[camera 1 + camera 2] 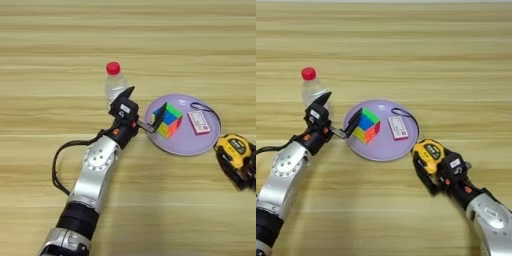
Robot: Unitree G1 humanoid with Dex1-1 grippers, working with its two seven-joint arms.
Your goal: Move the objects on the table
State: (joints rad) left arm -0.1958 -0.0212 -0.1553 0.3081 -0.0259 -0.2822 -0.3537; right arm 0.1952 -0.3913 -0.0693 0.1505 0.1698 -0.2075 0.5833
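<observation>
A clear bottle (114, 84) with a red cap stands upright on the wooden table (60, 45). Right of it lies a lilac plate (186, 143) with a multicoloured puzzle cube (169, 119) on its left half. My left gripper (144, 106) is open between them: one finger is by the bottle's lower side and the other fingertip (159, 116) is at the cube's left face. Nothing sits between the fingers. The yellow-and-black tape measure (428, 149) lies just off the plate's lower right rim, and my right gripper (432, 164) is shut on it.
A small pink-and-white card (398, 127) with a thin black cord loop lies on the plate's right half. My left arm (97, 165) stretches up from the lower left, trailing a black cable. Bare wood surrounds the group.
</observation>
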